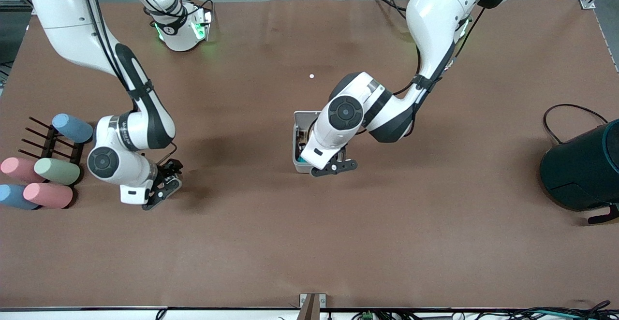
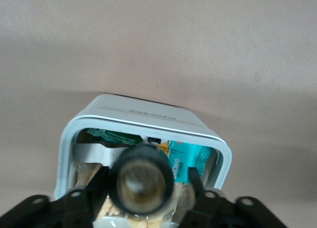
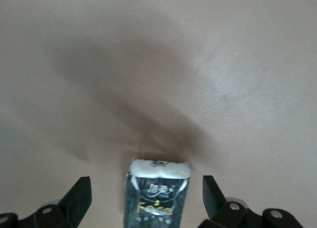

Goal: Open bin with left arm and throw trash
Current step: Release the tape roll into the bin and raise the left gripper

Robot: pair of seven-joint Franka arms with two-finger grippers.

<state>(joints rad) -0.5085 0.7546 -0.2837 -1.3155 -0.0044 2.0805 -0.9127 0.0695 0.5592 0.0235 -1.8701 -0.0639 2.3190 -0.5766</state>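
Your left gripper (image 1: 344,165) is hanging over the small light-grey square plastic bin (image 1: 300,131) near the middle of the brown table (image 1: 309,242), and its fingers (image 2: 97,192) are opening around the small black tape roll with the pale core (image 2: 141,179), which is sitting squarely between them. Below the roll, the bin (image 2: 143,120) is standing open, and printed green and teal wrappers (image 2: 184,158) are lying inside it.

Your right gripper (image 1: 167,184) is sitting low at the right arm's end of the table, beside the pastel foam cylinders (image 1: 53,182). Its fingers (image 3: 79,197) are spread wide and gripping nothing; the shiny black wrapper packet (image 3: 156,194) is lying on the table between them, touching neither.
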